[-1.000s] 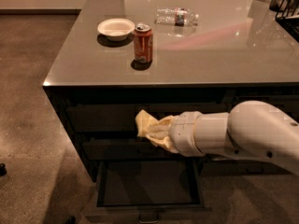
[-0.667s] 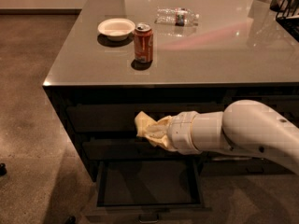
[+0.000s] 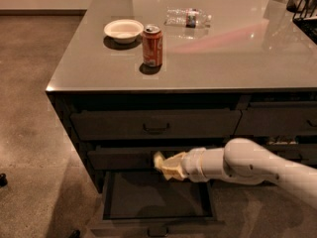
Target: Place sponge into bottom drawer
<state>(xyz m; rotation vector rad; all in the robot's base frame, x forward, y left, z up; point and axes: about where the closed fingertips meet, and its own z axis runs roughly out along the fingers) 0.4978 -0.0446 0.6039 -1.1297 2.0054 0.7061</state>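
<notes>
The pale yellow sponge [image 3: 167, 166] is held at the tip of my white arm, in front of the middle drawer front and above the open bottom drawer [image 3: 156, 201]. My gripper [image 3: 171, 167] is shut on the sponge, which covers most of it. The bottom drawer is pulled out, its dark inner tray is open to view, and its small handle [image 3: 157, 230] sits at the front edge.
On the grey counter [image 3: 247, 58] stand a white bowl [image 3: 123, 29], a red soda can [image 3: 152, 45] and a lying clear plastic bottle [image 3: 188, 18]. Closed drawer fronts [image 3: 153, 125] lie above. The floor is brown concrete at the left.
My arm has lowered and moved slightly right with the sponge, from the top drawer's height down to just above the open bottom drawer.
</notes>
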